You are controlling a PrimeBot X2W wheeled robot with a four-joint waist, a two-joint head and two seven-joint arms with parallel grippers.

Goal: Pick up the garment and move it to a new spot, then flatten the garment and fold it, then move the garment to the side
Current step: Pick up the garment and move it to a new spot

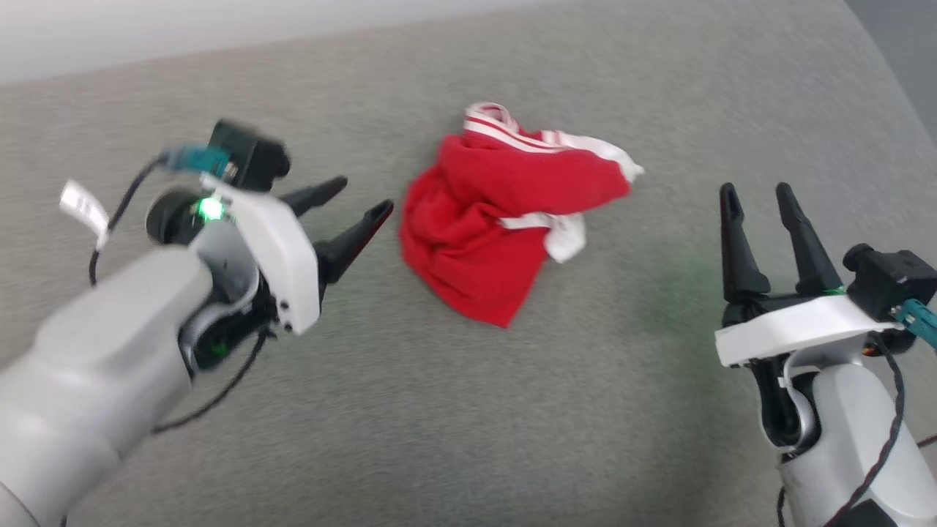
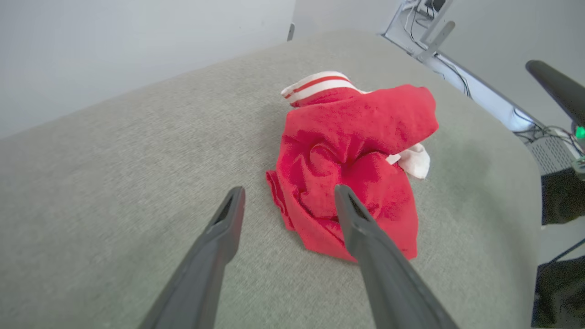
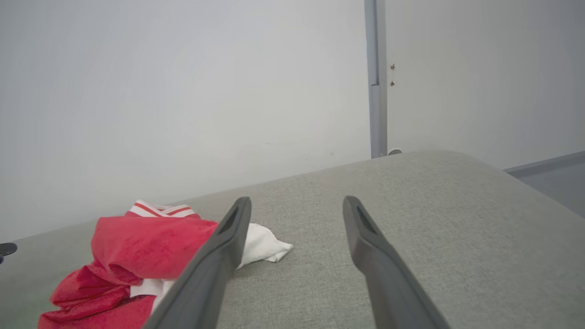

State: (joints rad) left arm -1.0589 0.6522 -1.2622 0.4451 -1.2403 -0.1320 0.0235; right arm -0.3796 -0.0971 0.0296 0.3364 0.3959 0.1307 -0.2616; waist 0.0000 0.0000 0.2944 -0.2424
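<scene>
The garment (image 1: 498, 219) lies crumpled in a heap on the grey fabric surface (image 1: 468, 410), bright red with white patches and striped trim at its far edge. My left gripper (image 1: 362, 196) hovers open just left of it, fingers pointing toward its near left edge. In the left wrist view the garment (image 2: 352, 155) sits just beyond the open left gripper (image 2: 289, 194), the right finger overlapping its near part. My right gripper (image 1: 758, 192) stands open to the right, apart from the cloth. In the right wrist view the garment (image 3: 137, 256) lies left of the open right gripper (image 3: 296, 203).
The grey surface curves away at the right edge (image 1: 900, 95) and ends at a pale wall behind (image 1: 146, 29). A metal frame with cables (image 2: 461, 68) stands beyond the surface. A grey vertical post (image 3: 375, 77) runs up the wall.
</scene>
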